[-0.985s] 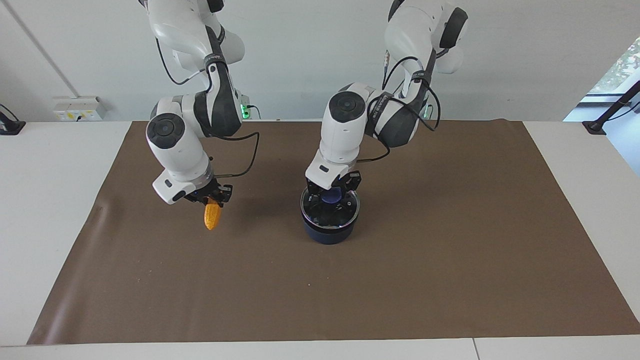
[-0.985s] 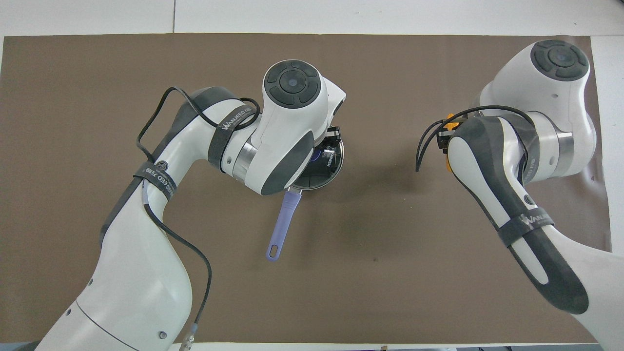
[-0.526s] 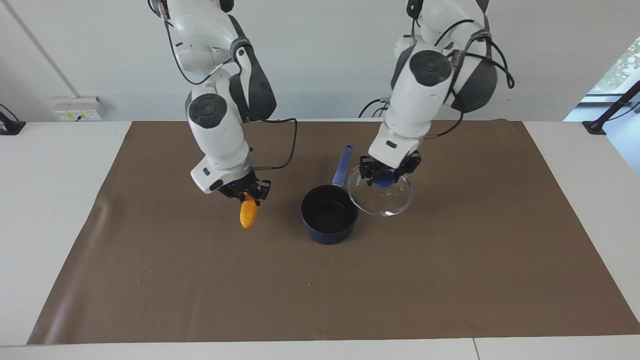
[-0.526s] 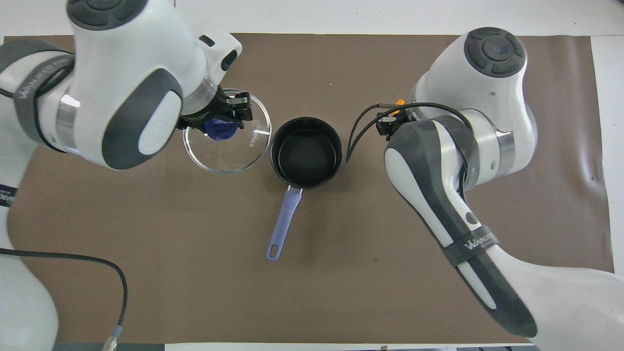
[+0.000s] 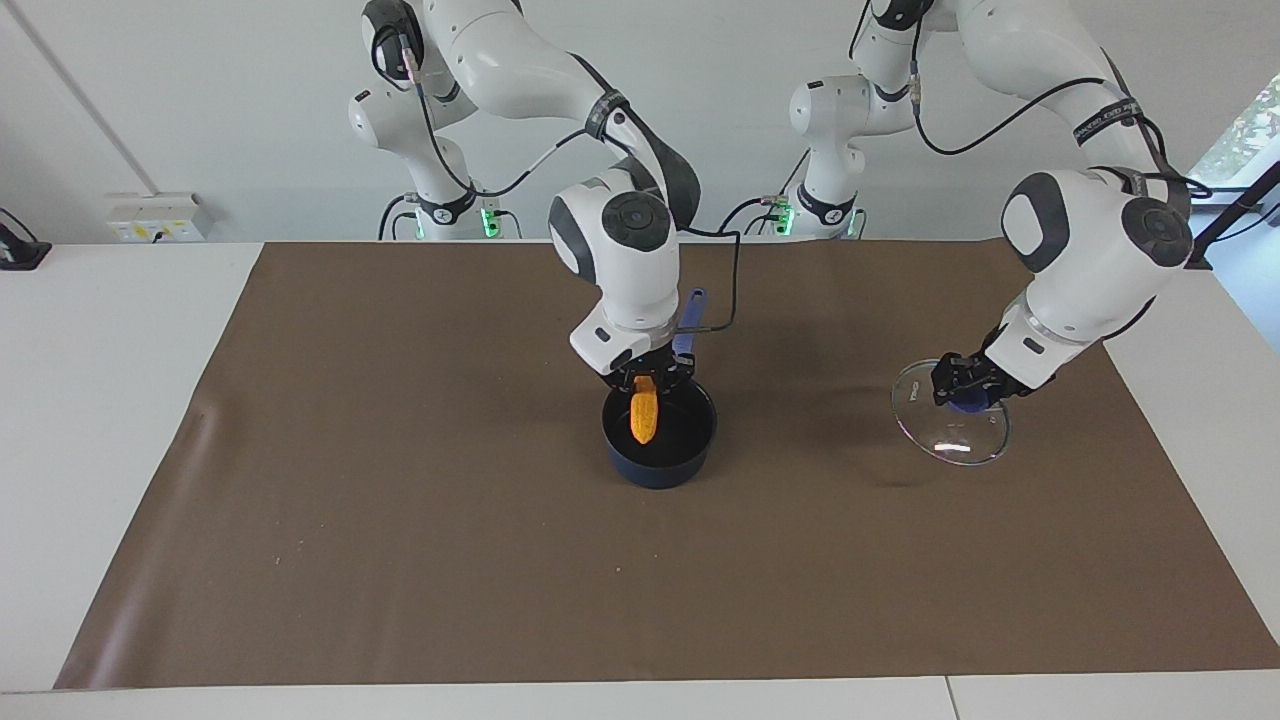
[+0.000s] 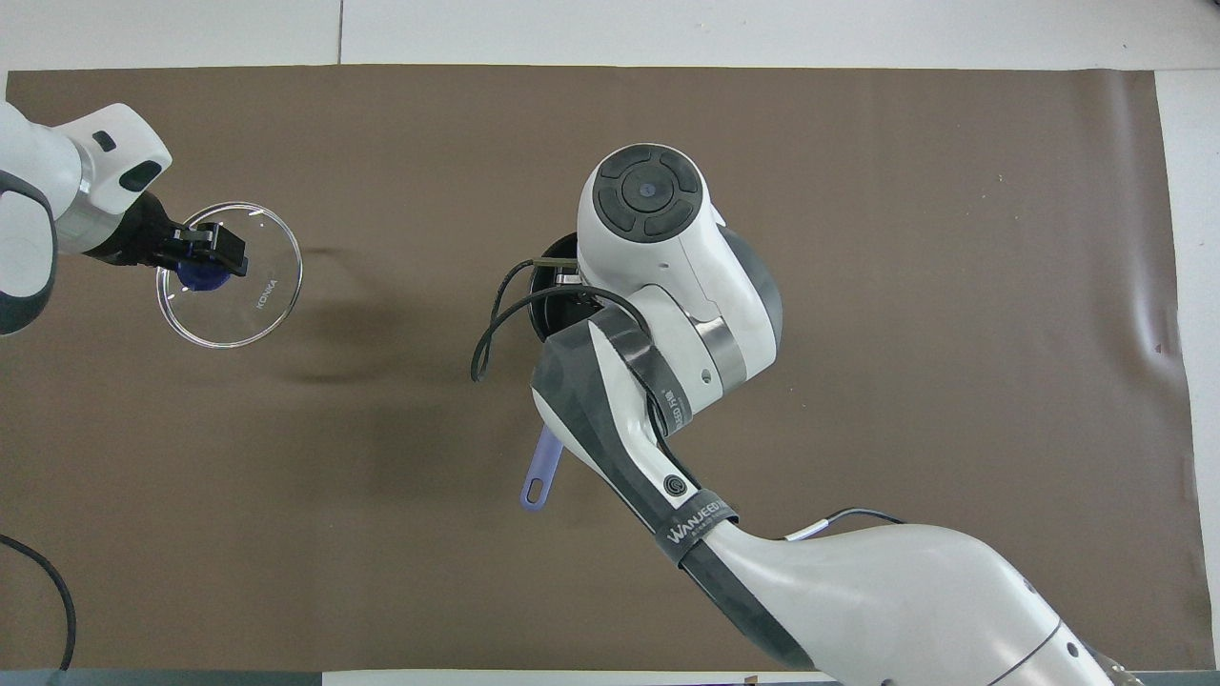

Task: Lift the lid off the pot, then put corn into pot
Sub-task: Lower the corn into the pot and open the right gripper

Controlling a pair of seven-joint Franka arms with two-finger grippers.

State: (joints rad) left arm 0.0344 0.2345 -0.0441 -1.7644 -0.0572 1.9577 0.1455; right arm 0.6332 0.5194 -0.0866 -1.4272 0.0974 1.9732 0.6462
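1. Facing view: right gripper point(image 5: 648, 377) is clamped on the top end of the corn point(image 5: 645, 417), hanging it tip-down over the open pot point(image 5: 659, 437). The lower part of the cob appears to be inside the rim; I can't tell if it touches the bottom.
2. Facing view: left gripper point(image 5: 965, 386) is clamped on the blue knob of the lid point(image 5: 950, 426), well apart from the pot, toward the left arm's end of the table point(image 5: 130, 330). The lid is nearly level, well clear of the brown mat point(image 5: 400, 560).
3. Step in hand: lid is off, so this is corn placement, near done. Next move, as I judge it: right gripper lowers a little if needed, opens, then retreats straight up to clear the rim. The left arm only has to set the lid down or hold it.
4. Overhead view: the right arm's wrist covers most of the pot point(image 6: 548, 295); only a sliver of rim and the blue handle point(image 6: 541, 472), pointing toward the robots, show. Corn and right gripper are hidden here.
5. Overhead view: left gripper point(image 6: 212, 259) is on the knob, and the lid point(image 6: 238, 305) is seen over bare mat point(image 6: 953, 238).
6. Writing: "KONKA" on the lid glass; the right arm's strap reads "WANJEED" plus characters I can't read.
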